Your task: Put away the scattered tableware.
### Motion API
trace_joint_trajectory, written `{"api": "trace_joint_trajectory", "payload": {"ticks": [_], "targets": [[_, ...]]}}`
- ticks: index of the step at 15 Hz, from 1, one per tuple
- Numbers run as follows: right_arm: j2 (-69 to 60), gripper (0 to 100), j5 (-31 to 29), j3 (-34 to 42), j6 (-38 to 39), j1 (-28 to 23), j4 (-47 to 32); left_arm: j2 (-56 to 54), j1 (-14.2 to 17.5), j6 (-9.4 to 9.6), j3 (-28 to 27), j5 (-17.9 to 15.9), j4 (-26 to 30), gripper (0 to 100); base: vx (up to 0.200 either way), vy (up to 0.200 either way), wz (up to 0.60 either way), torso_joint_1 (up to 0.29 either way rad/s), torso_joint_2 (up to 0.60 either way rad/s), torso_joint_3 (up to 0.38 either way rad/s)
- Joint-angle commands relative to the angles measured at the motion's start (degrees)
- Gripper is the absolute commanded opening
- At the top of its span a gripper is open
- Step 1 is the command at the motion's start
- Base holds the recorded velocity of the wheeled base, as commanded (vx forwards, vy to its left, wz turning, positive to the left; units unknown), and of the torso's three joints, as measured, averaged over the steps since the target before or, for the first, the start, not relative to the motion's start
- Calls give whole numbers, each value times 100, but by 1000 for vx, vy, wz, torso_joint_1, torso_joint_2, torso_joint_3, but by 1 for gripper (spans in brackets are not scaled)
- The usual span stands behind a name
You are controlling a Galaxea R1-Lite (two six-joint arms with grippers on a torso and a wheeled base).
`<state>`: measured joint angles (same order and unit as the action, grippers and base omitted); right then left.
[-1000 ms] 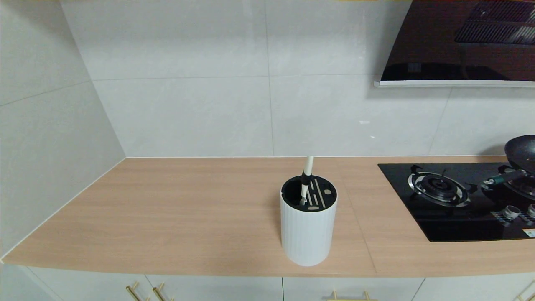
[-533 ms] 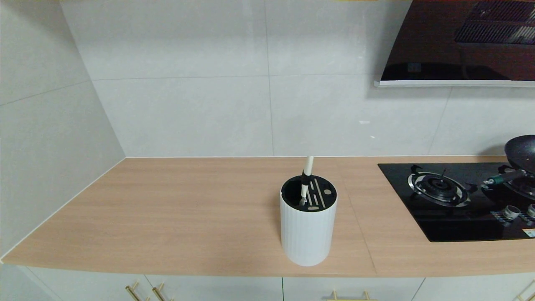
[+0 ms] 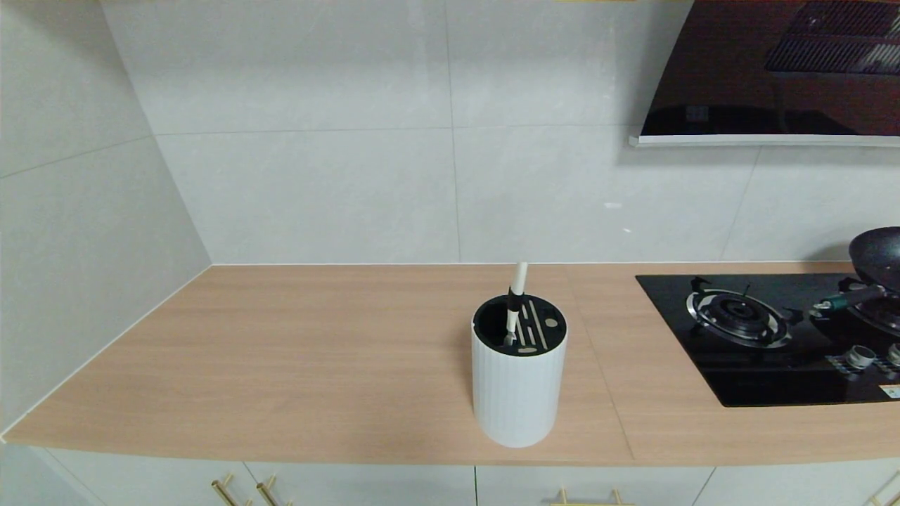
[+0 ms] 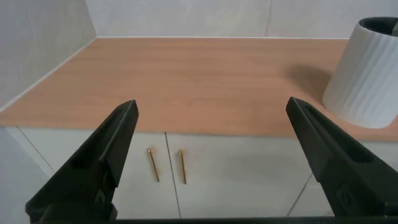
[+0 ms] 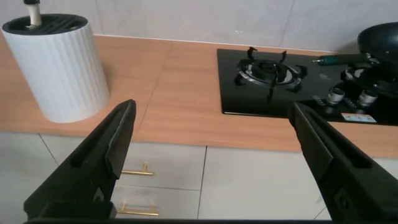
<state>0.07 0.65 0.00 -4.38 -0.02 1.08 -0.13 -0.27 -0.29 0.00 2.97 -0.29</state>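
As the head camera looked down, holder: a white ribbed cylinder with a black slotted top stood upright on the wooden tabletop, near its front edge.
Utensil: it stood in the holder's top, its cream handle with a black band pointing up and tilted slightly; which opening it sat in could not be told.
Stove: a black glass hob lay in the tabletop to the right of the holder, apart from it, with a ringed burner on the side nearer the holder.
Wok: a dark pan sat on the stove's side far from the holder, its handle aimed back toward the holder.
Hood: a dark panel hung on the tiled wall, above and to the right of the holder.
Left wrist view, left end effector: its fingers were spread wide with nothing between them; it was held off the tabletop's front edge, left of the holder and well apart from it.
Cabinet handles: two brass bars were on white doors below the tabletop, left of the holder.
Right wrist view, right end effector: its fingers were spread wide and gripped nothing; it was held in front of the tabletop, right of the holder, touching neither it nor the stove.
Utensil tip: the handle rose from the holder's top.
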Motion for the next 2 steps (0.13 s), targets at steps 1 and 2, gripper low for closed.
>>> {"api": "trace_joint_trajectory", "payload": {"ticks": [1,2], "targets": [[10,100,6,0,-2,2,6,13,0,-15,0,10,-6,100,0,0,0,0,0,0],[10,100,6,0,-2,2,-3,13,0,-23,0,10,-6,100,0,0,0,0,0,0]]}}
